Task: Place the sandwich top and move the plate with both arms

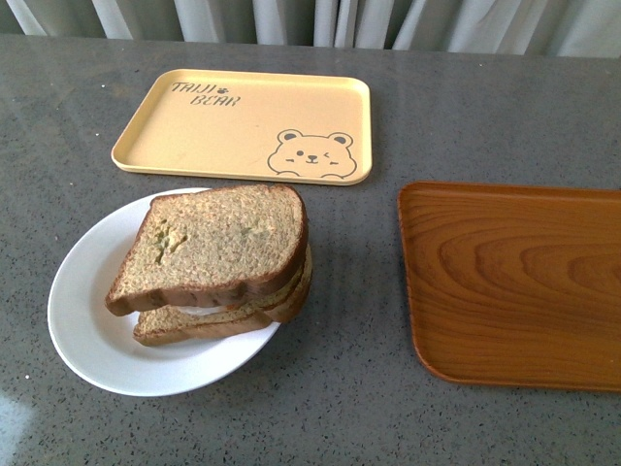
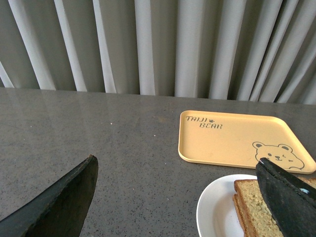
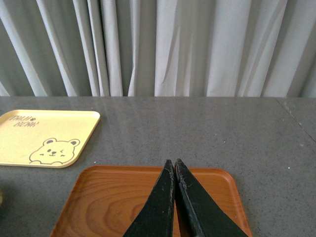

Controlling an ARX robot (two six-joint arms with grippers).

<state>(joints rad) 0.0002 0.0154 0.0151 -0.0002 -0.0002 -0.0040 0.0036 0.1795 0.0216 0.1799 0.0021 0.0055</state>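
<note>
The sandwich top [image 1: 218, 238] is brown, the plate [image 1: 87, 320] white, the bear-printed tray [image 1: 243, 126] yellow, the wood-grain tray [image 1: 514, 282] brown.

A dark grey bench [image 1: 340, 417] with fine pale speckles is seen filling most of the view. Its matte surface is lit softly and evenly, and a faint sheen is shown towards the far edge. A pale patch of light [image 1: 12, 427] is seen at the near left corner. A thin seam [image 3: 295, 118] is seen cutting across the bench surface near its far edge. Behind that edge, a light grey curtain [image 1: 291, 19] is hung in vertical folds, closing off the whole backdrop.
</note>
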